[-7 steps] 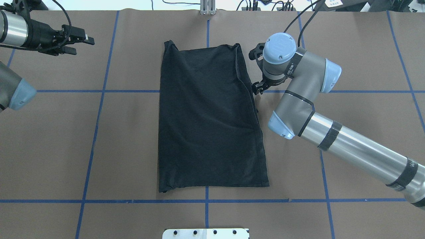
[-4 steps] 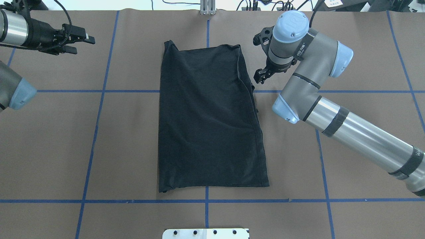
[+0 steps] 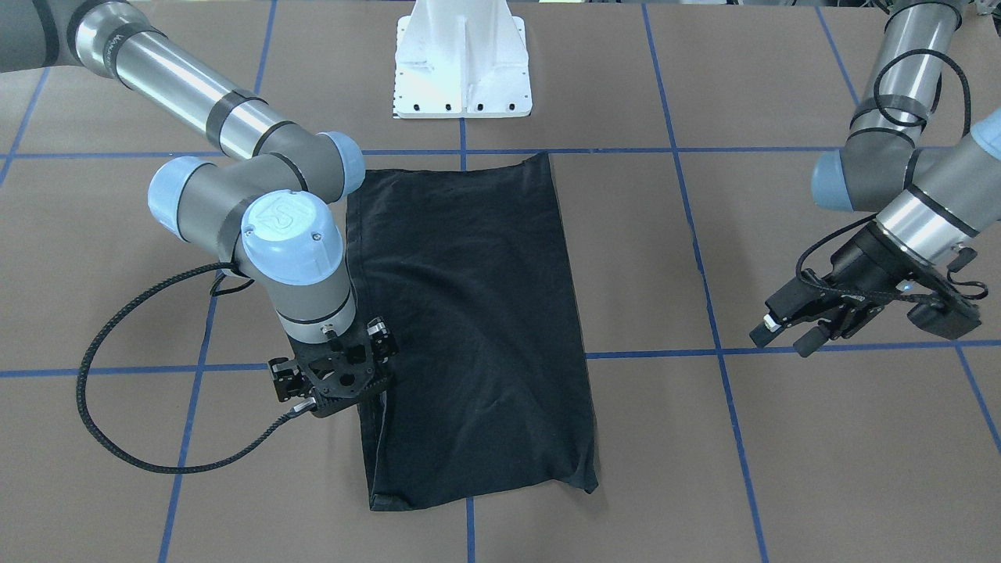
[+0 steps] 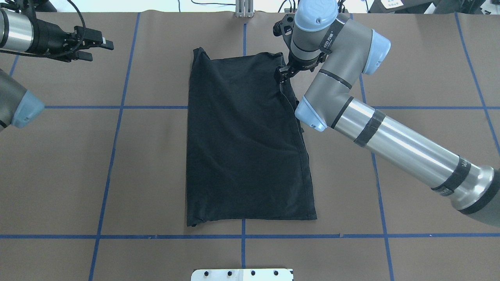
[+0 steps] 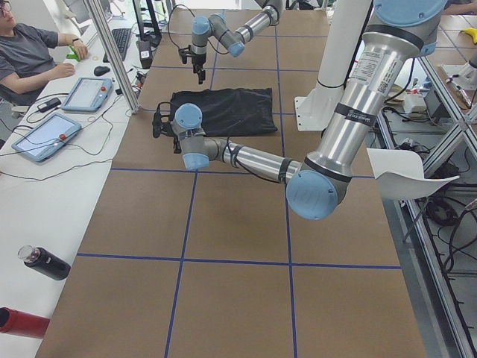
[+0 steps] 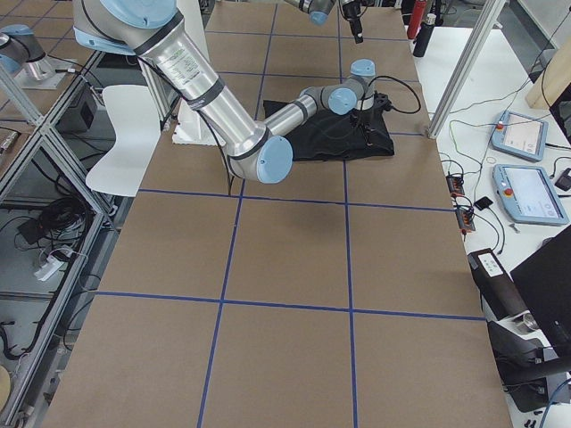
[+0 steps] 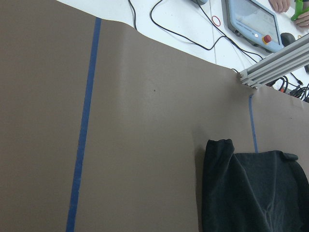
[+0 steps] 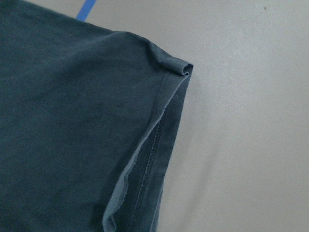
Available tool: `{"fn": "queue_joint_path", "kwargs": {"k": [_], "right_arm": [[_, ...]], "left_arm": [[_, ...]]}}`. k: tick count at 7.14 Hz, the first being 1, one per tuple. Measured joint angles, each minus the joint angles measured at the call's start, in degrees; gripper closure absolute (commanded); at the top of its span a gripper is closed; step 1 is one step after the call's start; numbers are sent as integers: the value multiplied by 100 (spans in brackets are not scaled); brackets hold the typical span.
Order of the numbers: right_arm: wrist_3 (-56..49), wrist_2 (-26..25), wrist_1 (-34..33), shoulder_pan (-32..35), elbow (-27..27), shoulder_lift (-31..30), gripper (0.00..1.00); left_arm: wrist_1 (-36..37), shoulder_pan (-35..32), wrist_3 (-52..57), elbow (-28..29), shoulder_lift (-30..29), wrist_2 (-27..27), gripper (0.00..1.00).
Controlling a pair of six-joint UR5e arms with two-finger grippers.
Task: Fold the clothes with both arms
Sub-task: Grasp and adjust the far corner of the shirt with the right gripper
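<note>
The black T-shirt (image 4: 246, 140) lies folded into a long rectangle in the middle of the table, with no print showing. It also shows in the front view (image 3: 469, 313). My right gripper (image 4: 282, 74) points down over the shirt's far right corner, at its hemmed edge (image 8: 159, 125). In the front view the right gripper (image 3: 352, 391) has its fingertips hidden under the wrist, so I cannot tell whether it is open or shut. My left gripper (image 4: 95, 48) is open and empty, held above the table far to the shirt's left; the front view (image 3: 782, 338) shows this too.
The white pedestal base (image 3: 463, 70) stands at the robot's side of the table. Blue tape lines (image 4: 117, 107) grid the brown table cover. An aluminium post (image 4: 244, 9) stands at the far edge. Tablets (image 5: 86, 93) and an operator are beyond it.
My right gripper has moved from beside the middle of the shirt's right edge away from the robot and inward to the shirt's far right corner. The left gripper has hardly moved.
</note>
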Motion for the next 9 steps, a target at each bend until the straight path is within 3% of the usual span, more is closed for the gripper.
{"fn": "queue_joint_path", "kwargs": {"k": [5, 9], "right_arm": [[212, -415, 767, -360, -1010, 410, 0], [248, -436, 785, -359, -1185, 371, 0]], "left_arm": [[3, -7, 210, -183, -10, 47, 0], [10, 0, 205, -173, -66, 50, 0]]}}
